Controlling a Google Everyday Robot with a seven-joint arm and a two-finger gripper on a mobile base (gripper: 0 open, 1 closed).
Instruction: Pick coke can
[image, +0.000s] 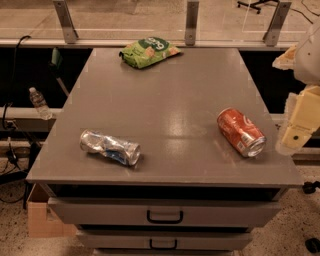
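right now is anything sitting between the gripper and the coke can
Nothing visible does. The gripper hangs just past the table on its right side, and the coke can lies on its side close by, only bare table between them. The crushed silver-and-blue can at front left and the green snack bag at the back are well clear.

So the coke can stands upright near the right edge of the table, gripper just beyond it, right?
No. The camera view shows the coke can lying on its side, not upright. It is near the right edge of the table, with the gripper just beyond it.
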